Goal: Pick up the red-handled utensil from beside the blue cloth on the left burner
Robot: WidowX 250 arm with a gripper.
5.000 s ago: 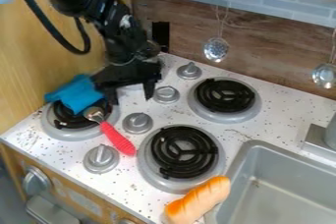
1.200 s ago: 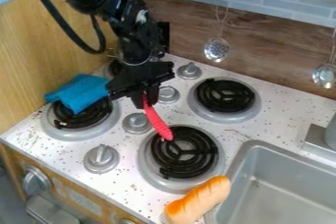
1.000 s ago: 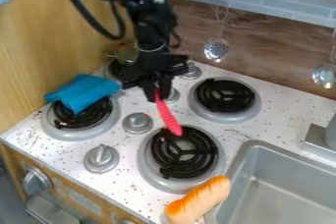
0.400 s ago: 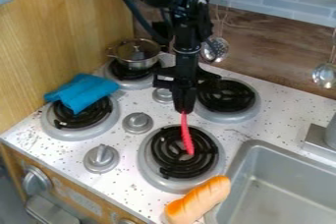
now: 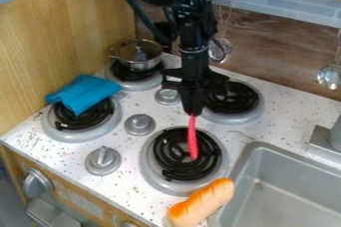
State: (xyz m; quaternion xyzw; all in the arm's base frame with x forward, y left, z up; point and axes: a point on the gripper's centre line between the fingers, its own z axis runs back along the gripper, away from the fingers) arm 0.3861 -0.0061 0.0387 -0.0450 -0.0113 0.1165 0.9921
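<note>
The black gripper [image 5: 193, 111] hangs over the stove's middle, between the front right burner [image 5: 183, 154] and the back right burner [image 5: 233, 96]. It is shut on a red-handled utensil [image 5: 192, 139], whose handle points down over the front right burner's coil. The utensil's metal end is hidden at the gripper. A blue cloth [image 5: 83, 94] lies partly over the front left burner [image 5: 81, 121]. A lidded pot [image 5: 138, 56] stands on the back left burner. At the counter's front, a bread roll [image 5: 200, 203] rests beside the sink.
Grey knobs, such as one [image 5: 140, 124] left of the front right burner, stand up from the counter. The sink [image 5: 286, 186] is at lower right, with a faucet base [image 5: 323, 141] behind it. Metal utensils [image 5: 329, 76] hang along the back wall. Wooden panelling [image 5: 60, 27] rises at left.
Away from the blue cloth, the gripper has moved right with the red-handled utensil, which it took up from the front left burner. The lidded pot has come into view.
</note>
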